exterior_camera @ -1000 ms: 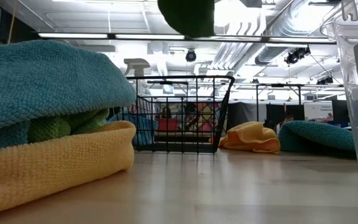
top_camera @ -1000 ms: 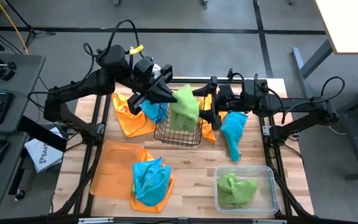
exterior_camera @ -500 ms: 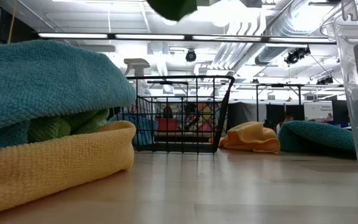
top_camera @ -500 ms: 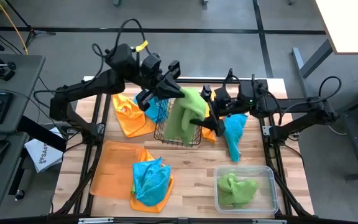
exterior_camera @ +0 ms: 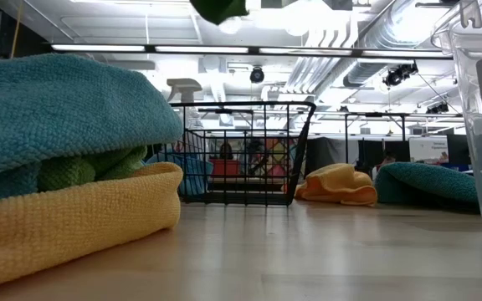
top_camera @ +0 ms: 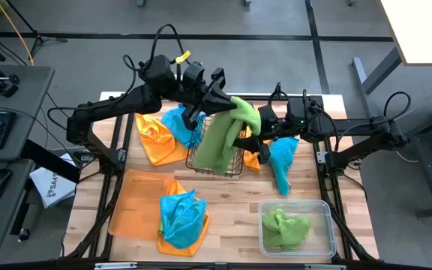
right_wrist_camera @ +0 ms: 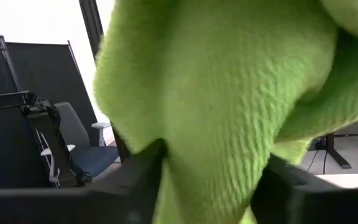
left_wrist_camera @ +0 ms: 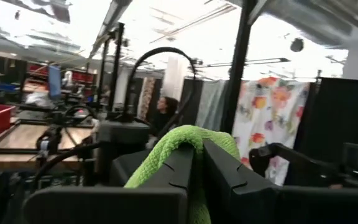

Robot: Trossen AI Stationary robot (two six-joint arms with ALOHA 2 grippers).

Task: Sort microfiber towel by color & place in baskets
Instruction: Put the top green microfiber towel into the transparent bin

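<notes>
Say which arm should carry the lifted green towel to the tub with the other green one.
Right, probably. The left gripper grips and the right one is closing on the green towel above the wire basket; the clear tub sits on the right arm's side.

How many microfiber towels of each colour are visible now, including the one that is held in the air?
Green towels: 3, one held by the left gripper, one in the clear tub, one inside the pile in the low view
Blue towels: 3
Orange towels: 3
Total: 9
</notes>
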